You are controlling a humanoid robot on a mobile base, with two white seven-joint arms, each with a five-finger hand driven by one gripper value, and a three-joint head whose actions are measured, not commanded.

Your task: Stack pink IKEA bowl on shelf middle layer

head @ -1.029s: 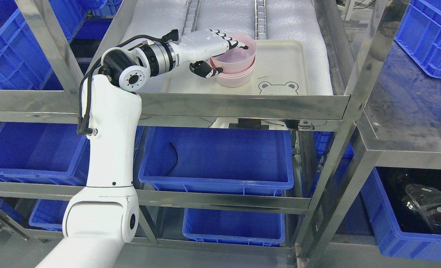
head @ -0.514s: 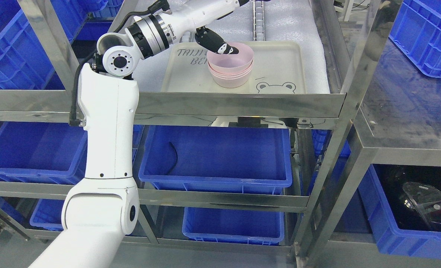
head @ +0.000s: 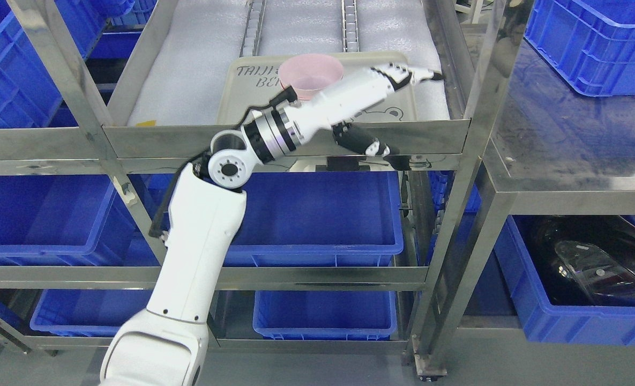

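Though it looks light and stiff, the pink bowl point(head: 311, 75) is thin-walled, smooth plastic, likely slippery; pinching its rim seems the surest hold. It sits on the cream tray point(head: 242, 91) on the shelf point(head: 188, 69). The left hand point(head: 381, 115) hangs right of the bowl, fingers spread, empty.

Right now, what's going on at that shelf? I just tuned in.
The robot's left arm reaches across the front of the steel shelf, its left hand open and holding nothing, fingers spread just right of the pink bowl. The bowl sits on the cream tray on the foam-lined shelf level, and the arm hides its lower part, but it rests on other pink bowls. Blue bins fill the levels below. The right arm is out of view.
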